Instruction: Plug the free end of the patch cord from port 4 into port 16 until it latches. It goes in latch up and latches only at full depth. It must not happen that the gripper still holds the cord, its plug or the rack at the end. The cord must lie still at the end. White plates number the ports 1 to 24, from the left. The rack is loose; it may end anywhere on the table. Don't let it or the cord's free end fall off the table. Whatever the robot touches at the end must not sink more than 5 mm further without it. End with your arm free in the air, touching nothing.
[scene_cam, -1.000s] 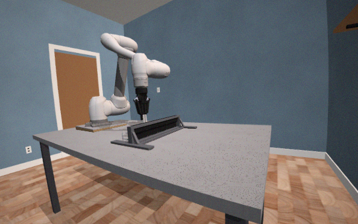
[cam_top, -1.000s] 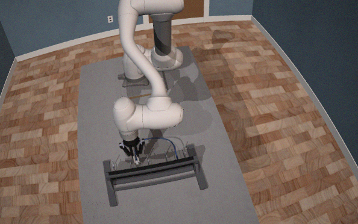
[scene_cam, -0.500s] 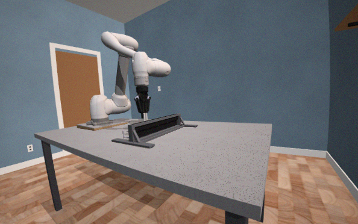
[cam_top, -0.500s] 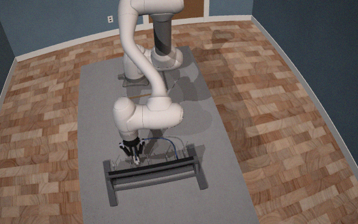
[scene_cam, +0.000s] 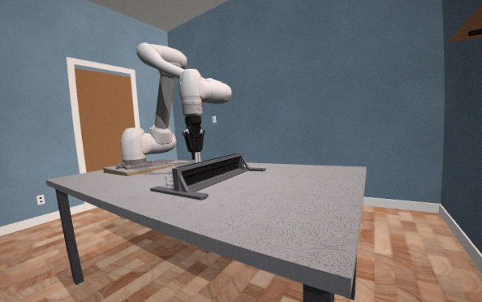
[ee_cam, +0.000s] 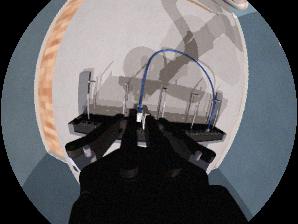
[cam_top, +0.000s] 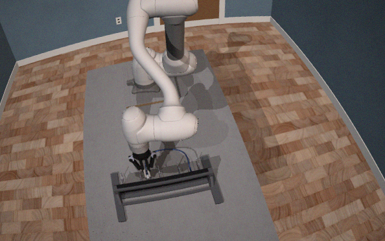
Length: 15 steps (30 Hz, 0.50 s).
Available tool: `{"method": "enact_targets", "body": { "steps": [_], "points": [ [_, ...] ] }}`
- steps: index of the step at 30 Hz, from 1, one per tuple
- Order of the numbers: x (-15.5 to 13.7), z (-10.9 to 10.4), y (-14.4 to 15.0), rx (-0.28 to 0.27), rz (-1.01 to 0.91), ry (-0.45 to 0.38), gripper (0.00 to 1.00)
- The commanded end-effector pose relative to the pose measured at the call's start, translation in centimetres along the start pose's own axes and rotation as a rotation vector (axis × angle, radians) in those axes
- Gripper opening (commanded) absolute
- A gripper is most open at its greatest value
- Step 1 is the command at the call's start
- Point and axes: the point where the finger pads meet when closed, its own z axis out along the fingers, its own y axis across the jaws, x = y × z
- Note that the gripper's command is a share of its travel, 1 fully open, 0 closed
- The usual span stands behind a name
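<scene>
1. My pincer [cam_top: 146, 173] [scene_cam: 197, 157] [ee_cam: 139, 110] is narrow, closed on the pale plug [ee_cam: 139, 117] at the free end of the blue cord [cam_top: 176, 149] [ee_cam: 170, 50]
2. I have that plug beside the rack [cam_top: 162, 180] [scene_cam: 211, 161] [ee_cam: 206, 133], on the side facing my base; I cannot tell its port or depth
3. From my tips the cord arches over the table [cam_top: 104, 129] [scene_cam: 284, 211] [ee_cam: 110, 35] and returns to the rack near its other end
4. The rack stands upright on its two feet
</scene>
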Motion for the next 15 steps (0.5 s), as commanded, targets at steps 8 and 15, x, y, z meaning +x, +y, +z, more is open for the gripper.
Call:
{"method": "enact_targets", "body": {
  "steps": [8, 15],
  "points": [
    [-1.12, -0.02, 0.0, 0.0, 0.0, 0.0, 0.0],
    [-1.43, -0.03, 0.0, 0.0, 0.0, 0.0, 0.0]
  ]
}}
